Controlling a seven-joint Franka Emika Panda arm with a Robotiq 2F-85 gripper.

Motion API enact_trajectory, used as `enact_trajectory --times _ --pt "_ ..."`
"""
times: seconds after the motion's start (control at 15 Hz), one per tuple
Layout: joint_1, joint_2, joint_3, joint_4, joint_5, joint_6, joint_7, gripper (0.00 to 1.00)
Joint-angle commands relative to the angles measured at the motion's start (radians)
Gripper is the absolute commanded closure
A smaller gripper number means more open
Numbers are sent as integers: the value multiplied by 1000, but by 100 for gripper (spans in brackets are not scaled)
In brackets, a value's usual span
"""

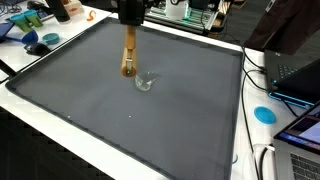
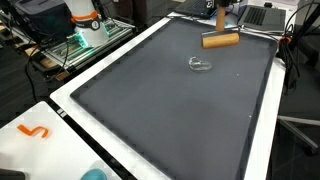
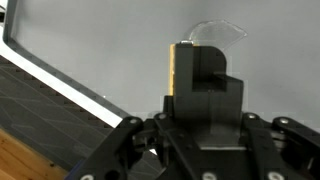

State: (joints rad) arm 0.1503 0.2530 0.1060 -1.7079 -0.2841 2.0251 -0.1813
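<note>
The pincer (image 1: 129, 24) was clamped on a wooden roller (image 1: 127, 55), over the dark mat (image 1: 80, 110) on the desk (image 1: 30, 135), just beside a small, flat clear object (image 1: 145, 82). A careless swing could knock the clear object aside.

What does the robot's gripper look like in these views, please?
The gripper is black all over. It has a wide matte body, hinged linkage bars on each side with round pivot pins, and blocky, square-edged fingers. In an exterior view the gripper shows only as a dark, boxy shape at the top edge. No cables or markings can be made out.
</note>
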Motion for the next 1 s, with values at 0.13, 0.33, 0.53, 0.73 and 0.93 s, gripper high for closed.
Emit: enact_trajectory --times 0.13,0.33,0.53,0.73,0.93 --pt "43 -77 33 -24 12 -91 114 76" --pt "63 -84 52 -16 18 -136 154 76" --pt "86 -81 69 -11 8 -173 196 76" --pt "112 -76 82 -9 -10 -202 245 76" --pt "137 -62 94 0 -21 -221 296 76"
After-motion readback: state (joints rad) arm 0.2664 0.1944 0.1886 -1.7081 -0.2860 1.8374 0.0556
